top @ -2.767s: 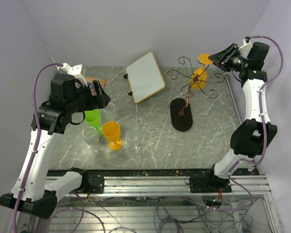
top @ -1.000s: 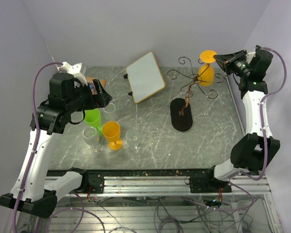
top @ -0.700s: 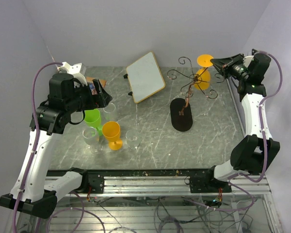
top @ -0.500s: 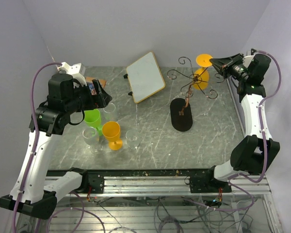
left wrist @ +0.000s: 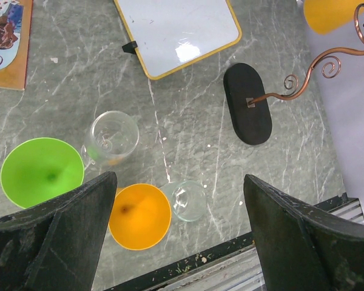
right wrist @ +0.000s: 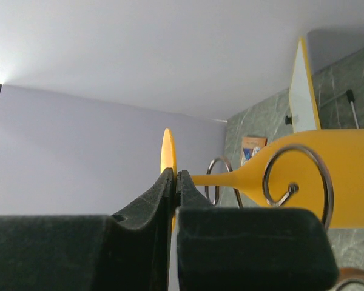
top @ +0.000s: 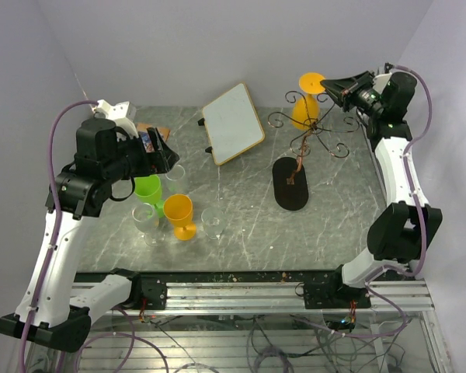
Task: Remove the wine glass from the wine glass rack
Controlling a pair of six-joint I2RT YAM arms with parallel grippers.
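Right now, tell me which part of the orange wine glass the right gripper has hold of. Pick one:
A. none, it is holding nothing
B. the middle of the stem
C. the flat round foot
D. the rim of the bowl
C: in the right wrist view the right gripper is shut on the thin edge of the flat round foot of the orange wine glass, with the stem and bowl beyond the fingertips.

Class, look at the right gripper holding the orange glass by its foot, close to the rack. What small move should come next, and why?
Probably ease the glass up and away from the rack before lowering it. The right gripper is shut on the foot, but in the right wrist view a curl overlaps the bowl, so the glass may not be clear of the wire arms.
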